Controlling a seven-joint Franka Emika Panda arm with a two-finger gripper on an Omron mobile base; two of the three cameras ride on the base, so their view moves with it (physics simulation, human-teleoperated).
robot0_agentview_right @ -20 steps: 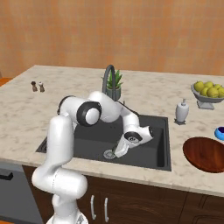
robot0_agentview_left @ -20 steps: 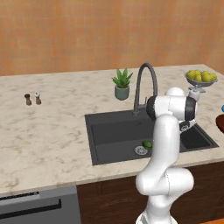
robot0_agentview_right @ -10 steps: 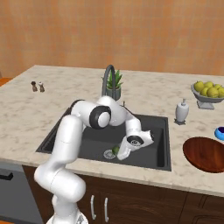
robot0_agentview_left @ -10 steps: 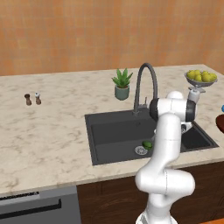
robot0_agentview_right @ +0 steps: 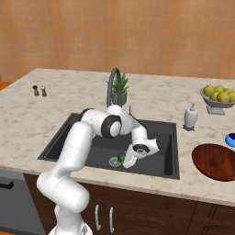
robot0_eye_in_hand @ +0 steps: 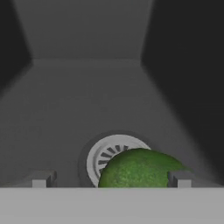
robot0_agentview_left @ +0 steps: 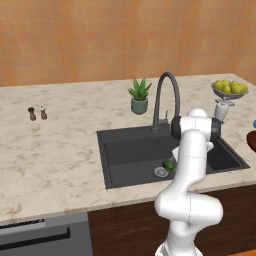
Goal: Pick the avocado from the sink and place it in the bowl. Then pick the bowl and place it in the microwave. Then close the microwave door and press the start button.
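The avocado, glossy green, lies on the floor of the dark grey sink right beside the round steel drain. My gripper is down in the basin and open, its two fingertips standing wide apart on either side of the fruit without pressing on it. From the right base view the hand angles down toward the avocado. In the left base view the avocado peeks out beside my arm. The reddish-brown board rests on the counter right of the sink. The microwave is out of view.
The dark arched faucet rises behind the basin, with a potted plant next to it. A soap dispenser, a grey pedestal bowl of lemons and a blue bowl stand at the right. Salt and pepper shakers sit far left.
The hand has swung lower and leftward in the basin, ending close over the avocado by the drain. The jaws stayed open; the avocado has not moved.
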